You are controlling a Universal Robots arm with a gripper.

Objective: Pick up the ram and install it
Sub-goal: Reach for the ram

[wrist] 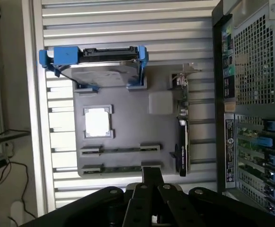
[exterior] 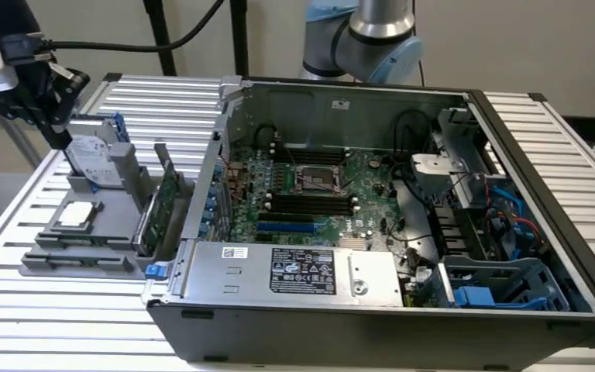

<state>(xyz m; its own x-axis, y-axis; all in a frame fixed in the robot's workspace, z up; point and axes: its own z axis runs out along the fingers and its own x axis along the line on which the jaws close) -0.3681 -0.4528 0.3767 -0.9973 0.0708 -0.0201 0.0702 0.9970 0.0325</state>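
- A big black metal computer box (exterior: 380, 329) sits open on the silver striped bench (exterior: 60, 318).
- Inside the box is a green board (exterior: 372, 177) with long black slots (exterior: 308, 203), and nothing sits in those slots.
- A flat grey plastic tray (wrist: 128, 99) lies on the bench just beside the box, at the exterior view's left.
- Two thin ram sticks rest in narrow holders on the tray. They lie side by side, near the tray's edge.
- The first slim, long green ram stick (wrist: 121, 148) is the one nearer the middle of the tray.
- The second slim, long green ram stick (wrist: 116, 168) is right at the tray's edge.
- A shiny silver square chip (wrist: 98, 122) sits on the tray near the sticks.
- A silver hard drive in a blue plastic frame (wrist: 104, 64) stands at the far end of the tray.
- A wider green card (wrist: 182, 137) stands on its edge on the side of the tray next to the box.
- The black gripper (exterior: 58, 133) hangs in the air over the tray and is not touching a stick.
- In the wrist view, the gripper (wrist: 151, 174) is nearest the second stick.
- The gripper is clenched.
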